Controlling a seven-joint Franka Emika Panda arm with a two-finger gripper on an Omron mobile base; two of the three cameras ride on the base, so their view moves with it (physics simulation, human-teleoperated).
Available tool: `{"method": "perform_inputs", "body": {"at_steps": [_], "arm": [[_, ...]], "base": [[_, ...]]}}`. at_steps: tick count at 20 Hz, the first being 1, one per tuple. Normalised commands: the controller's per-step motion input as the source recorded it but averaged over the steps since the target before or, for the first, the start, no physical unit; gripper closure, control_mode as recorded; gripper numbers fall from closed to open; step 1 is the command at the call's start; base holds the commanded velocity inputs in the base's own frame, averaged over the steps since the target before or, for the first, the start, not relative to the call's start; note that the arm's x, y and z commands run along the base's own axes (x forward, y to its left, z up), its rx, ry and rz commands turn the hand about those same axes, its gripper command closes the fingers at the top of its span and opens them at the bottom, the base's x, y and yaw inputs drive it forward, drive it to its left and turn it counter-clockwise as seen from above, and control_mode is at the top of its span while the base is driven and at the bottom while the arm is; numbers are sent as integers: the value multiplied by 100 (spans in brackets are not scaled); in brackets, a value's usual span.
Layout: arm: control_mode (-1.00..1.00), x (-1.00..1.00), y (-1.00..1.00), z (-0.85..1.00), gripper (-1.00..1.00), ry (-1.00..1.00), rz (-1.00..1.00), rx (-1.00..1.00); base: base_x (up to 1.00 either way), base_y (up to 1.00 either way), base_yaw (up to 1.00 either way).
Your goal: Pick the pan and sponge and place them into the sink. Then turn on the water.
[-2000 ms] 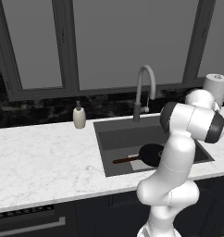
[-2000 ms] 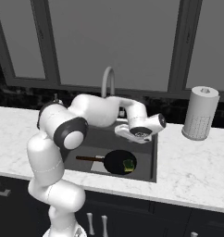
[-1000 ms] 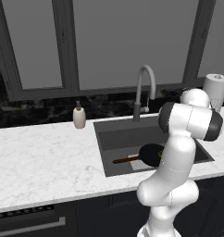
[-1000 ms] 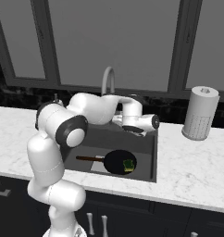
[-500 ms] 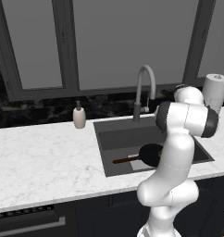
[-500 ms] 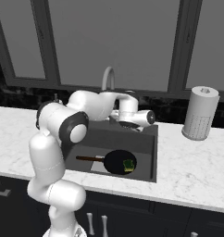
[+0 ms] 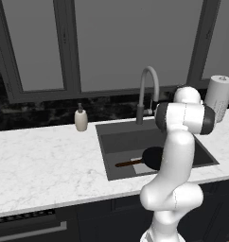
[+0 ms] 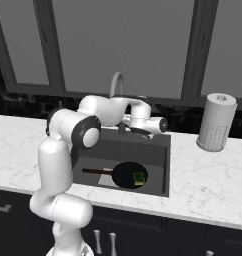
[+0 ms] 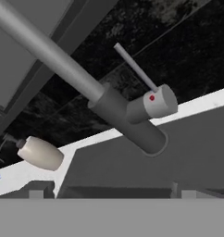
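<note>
Right base view: gripper (image 8: 134, 131) open, empty, above sink (image 8: 163, 150) back edge by tap (image 8: 116, 85); pan (image 8: 127, 175) with sponge (image 8: 139, 177) below; white marble counter (image 8: 208, 175).

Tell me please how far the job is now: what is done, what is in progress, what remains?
Done: the pan lies in the sink with the sponge on it. In hand: the open gripper faces the tap and its lever. Left: no water runs yet.
</note>
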Motion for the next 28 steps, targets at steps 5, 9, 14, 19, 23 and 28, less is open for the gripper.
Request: {"method": "perform_inputs", "body": {"at_steps": [5,9,14,19,23,28], "arm": [[-100,32,0,0,-100,0,0,5],[-100,23,0,0,-100,-1,0,9],[-100,21,0,-1,-100,-1,-1,5],[-100,18,0,-1,-100,0,0,2],[-100,19,7,-2,-100,0,-1,0],[-100,16,14,-23,-100,0,0,0]], "base": [[0,0,0],[0,0,0],[0,0,0],[0,0,0],[0,0,0],[0,0,0]]}}
